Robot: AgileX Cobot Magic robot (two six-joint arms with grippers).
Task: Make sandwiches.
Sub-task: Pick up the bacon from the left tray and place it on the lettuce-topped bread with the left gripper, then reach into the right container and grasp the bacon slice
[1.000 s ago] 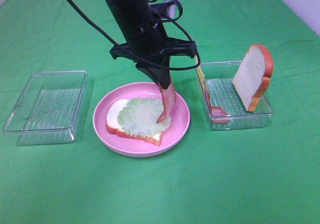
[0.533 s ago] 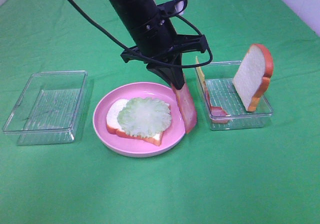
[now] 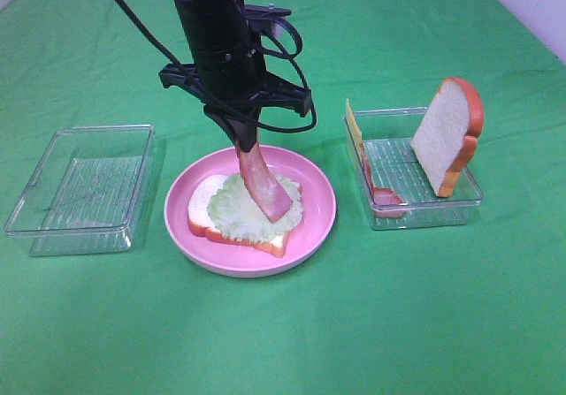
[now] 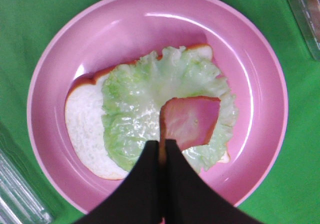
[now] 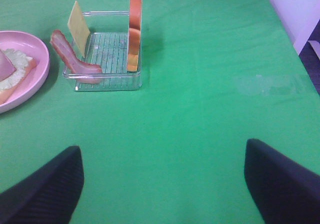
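left gripper (image 4: 162,146) clamped on the top end of bacon strip (image 3: 263,183); strip hangs tilted below the fingertips, lower end over lettuce (image 3: 232,208) on bread slice (image 3: 202,208) in pink plate (image 3: 320,205). right gripper (image 5: 162,149) fingers wide apart over green cloth (image 5: 200,108)

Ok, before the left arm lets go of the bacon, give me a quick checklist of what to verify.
1. Left gripper shut on bacon: ok.
2. Bacon's free end over lettuce, inside the plate: ok.
3. Bacon touching the lettuce: cannot tell.
4. Bacon lying flat: not ok, it hangs slanted from the gripper.
5. Lettuce sitting on bread: ok.
6. Right gripper away from the plate: ok, open and well off to the side.
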